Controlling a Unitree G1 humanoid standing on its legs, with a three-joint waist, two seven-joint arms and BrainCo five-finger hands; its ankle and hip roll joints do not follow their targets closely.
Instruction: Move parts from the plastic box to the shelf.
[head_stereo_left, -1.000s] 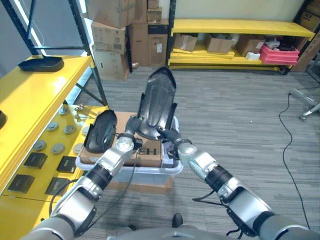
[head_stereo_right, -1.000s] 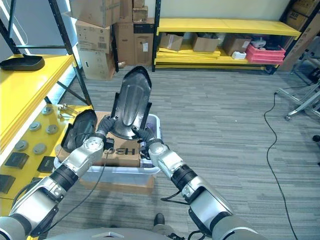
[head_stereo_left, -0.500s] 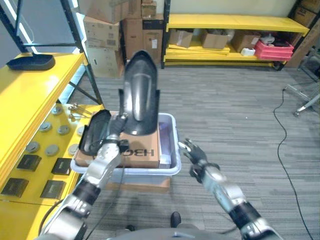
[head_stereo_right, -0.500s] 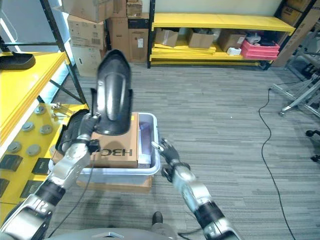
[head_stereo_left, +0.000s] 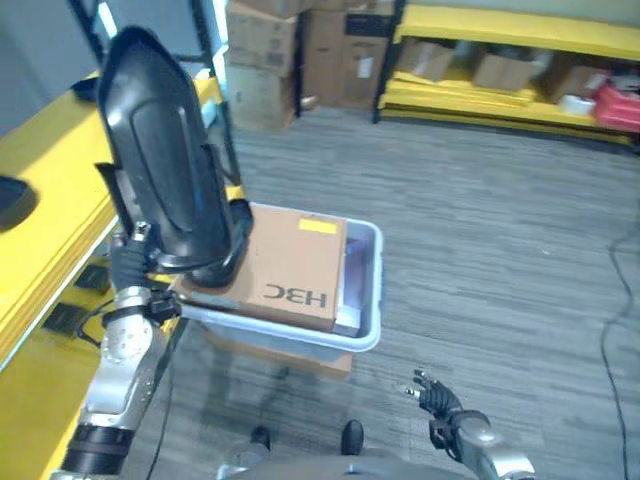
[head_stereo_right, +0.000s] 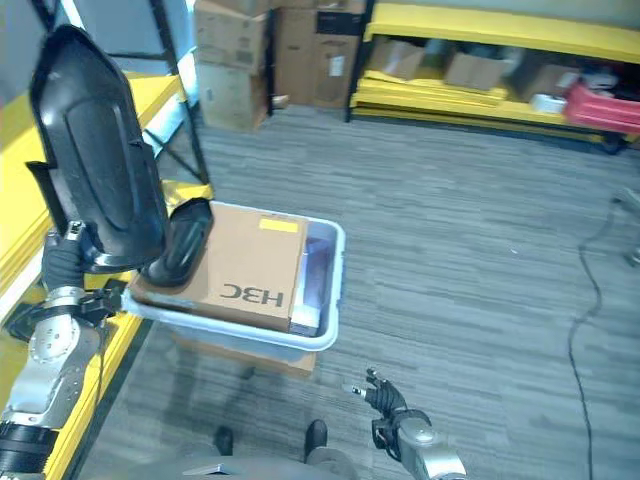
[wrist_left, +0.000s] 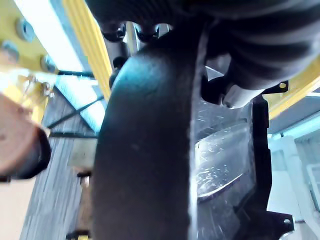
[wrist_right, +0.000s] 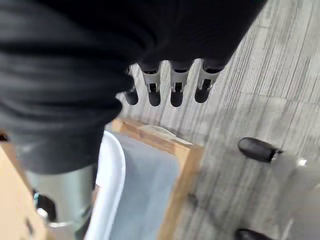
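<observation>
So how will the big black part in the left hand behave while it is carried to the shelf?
The big black part looks like a rigid moulded shell, so it probably will not flop. The left hand holds only its lower end, so the tall upper portion may sway or tip. Its glossy surface could be somewhat slippery.

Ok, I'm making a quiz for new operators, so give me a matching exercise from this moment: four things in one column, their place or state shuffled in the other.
Things:
1. large glossy black plastic part
2. brown cardboard box
3. smaller black part
4. right hand

Places or states:
A. lying flat in the pale plastic box
B. low over the grey floor, holding nothing, fingers relaxed
C. held upright in the left hand, beside the yellow shelf
D. lying on top of the cardboard box, near its shelf-side edge

Pairs: 1-C, 2-A, 3-D, 4-B
</observation>
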